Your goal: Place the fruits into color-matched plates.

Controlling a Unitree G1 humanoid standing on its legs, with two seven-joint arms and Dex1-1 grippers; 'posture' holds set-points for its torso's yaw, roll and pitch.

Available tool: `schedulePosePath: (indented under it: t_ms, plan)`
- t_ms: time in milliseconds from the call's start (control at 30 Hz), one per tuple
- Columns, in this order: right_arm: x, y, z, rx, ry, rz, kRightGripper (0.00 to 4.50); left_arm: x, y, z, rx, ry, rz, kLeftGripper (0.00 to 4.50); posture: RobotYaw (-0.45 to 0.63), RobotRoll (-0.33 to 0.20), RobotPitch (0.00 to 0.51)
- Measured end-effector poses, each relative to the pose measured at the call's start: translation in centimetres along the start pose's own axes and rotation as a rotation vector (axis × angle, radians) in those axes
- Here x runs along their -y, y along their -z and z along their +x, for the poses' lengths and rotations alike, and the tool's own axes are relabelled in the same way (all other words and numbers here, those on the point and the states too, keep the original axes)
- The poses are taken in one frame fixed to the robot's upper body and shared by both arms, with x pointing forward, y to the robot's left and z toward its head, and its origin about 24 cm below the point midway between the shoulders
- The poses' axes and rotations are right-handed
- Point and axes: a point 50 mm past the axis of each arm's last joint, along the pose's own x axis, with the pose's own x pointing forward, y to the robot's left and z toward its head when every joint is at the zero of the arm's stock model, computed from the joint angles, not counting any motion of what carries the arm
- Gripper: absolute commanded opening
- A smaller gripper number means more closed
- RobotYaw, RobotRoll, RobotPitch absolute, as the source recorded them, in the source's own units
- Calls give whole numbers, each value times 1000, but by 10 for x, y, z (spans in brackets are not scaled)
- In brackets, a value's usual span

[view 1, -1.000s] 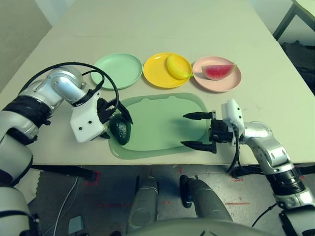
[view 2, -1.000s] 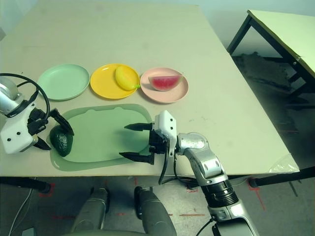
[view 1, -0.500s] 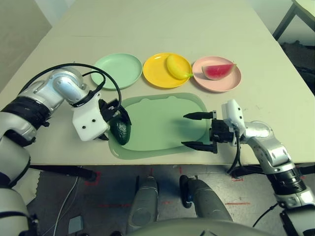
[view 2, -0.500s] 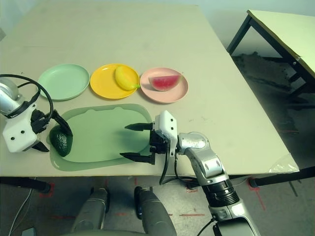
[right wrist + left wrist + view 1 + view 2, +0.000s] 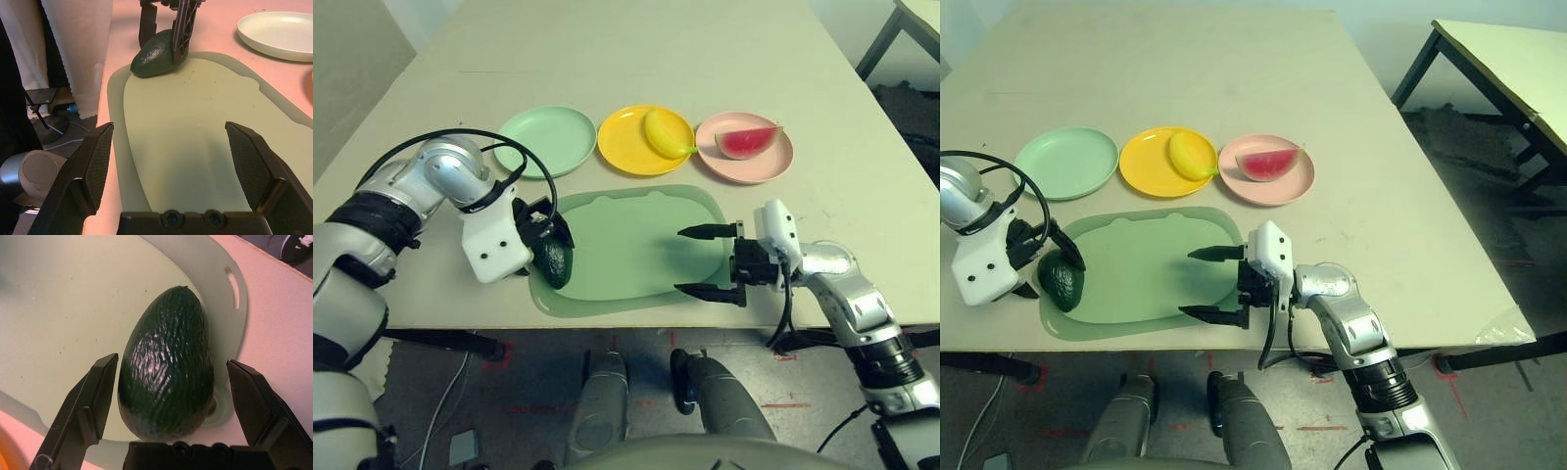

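Note:
A dark green avocado [image 5: 552, 262] lies on the near left corner of the large green mat [image 5: 636, 245]. My left gripper [image 5: 546, 253] is open and straddles it, one finger on each side with a gap to each in the left wrist view [image 5: 171, 363]. Over the mat's near right edge my right gripper [image 5: 681, 259] is open and holds nothing. Behind the mat stand three plates: a bare mint green one [image 5: 545, 140], a yellow one [image 5: 622, 149] holding the banana [image 5: 666, 133], and a pale pink one [image 5: 756, 164] holding the watermelon wedge [image 5: 748, 141].
The table's front edge runs just below the mat and both grippers. A black cable [image 5: 460, 132] loops over my left forearm. A second table [image 5: 1508, 59] stands off to the right across a gap of floor.
My left gripper has edged slightly rightward, further around the avocado, which has stayed in place. The right arm has not moved.

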Motion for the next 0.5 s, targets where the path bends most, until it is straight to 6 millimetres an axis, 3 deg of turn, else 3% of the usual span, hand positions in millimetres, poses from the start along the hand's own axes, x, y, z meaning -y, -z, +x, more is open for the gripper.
schedulePosePath:
  t_ms: [133,500]
  plan:
    - [0,0,0,-1,1,-2,4500,-1,0,0,-1,-3,-1,3010,-14,0,204]
    - [-1,2,-1,-14,4,2,4500,0,1,0,0,-6,-18,2988,-17,0,207]
